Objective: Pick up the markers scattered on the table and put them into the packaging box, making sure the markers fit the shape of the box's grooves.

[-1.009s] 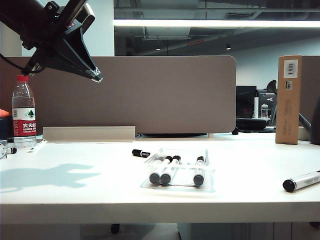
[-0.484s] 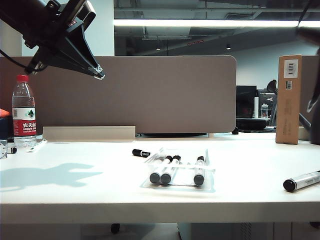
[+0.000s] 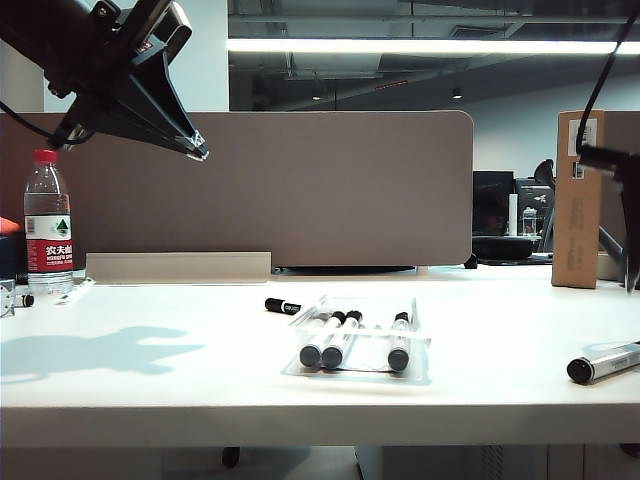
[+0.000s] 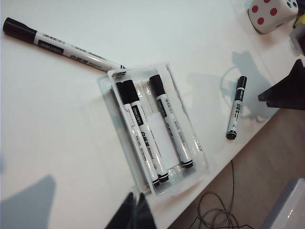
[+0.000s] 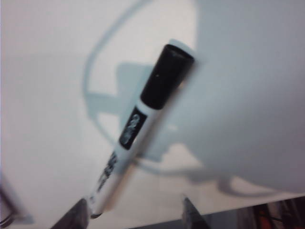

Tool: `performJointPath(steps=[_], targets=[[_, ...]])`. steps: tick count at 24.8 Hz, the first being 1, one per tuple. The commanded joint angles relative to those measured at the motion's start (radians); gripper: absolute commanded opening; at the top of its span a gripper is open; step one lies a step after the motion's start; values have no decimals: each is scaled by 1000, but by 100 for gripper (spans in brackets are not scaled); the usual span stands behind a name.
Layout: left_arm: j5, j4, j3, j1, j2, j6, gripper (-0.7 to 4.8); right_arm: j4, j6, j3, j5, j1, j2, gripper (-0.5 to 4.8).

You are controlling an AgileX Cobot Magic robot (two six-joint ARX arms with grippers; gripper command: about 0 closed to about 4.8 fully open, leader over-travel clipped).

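Since the earlier exterior frames the right arm has come into sight at the right edge, a dark link and cable now crossing in front of the brown carton, while the left gripper has barely shifted, hanging high at upper left over the table. Its fingers look drawn to a point there, but whether they are shut or merely narrow I cannot tell; it carries nothing. In the right wrist view the right gripper has its jaws spread wide, one fingertip either side of the tail of a loose marker that lies flat on the white top; nothing is gripped, and the pads appear apart from the barrel, though blur makes this uncertain. This is probably the same marker that lies near the right front edge in the exterior view. The packaging box sits near the middle of the table with three markers lying lengthwise in its grooves, two side by side and one a channel or so away, caps all at one end. A fourth marker lies outside with its tip touching or just under the box's far corner. So three of five seem seated and two remain, leaving free channels for them; the step in hand looks like the approach to the right-hand marker, and the marker by the corner would follow
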Motion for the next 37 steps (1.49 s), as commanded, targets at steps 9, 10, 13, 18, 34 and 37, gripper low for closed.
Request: performJointPath(steps=[9,10,13,18,34,37], targets=[[5,-34,3,0,-3,29,-2,52,58,10,82,76,94,256],[5,-38,3,0,-3,30,-2,62,77,10,82,76,95,256],[5,-54,3,0,-3,31,-2,114,103,17,82,77,110,256],[68,-68,3,0,-3,69,-2,115,103,31,99,77,137,256],[336,-80,3,-6,-3,161,-3,115,107,34,153,77,157,252],[312,-82,3,-6,-3,161,-3,115,107,34,167,77,164,251]])
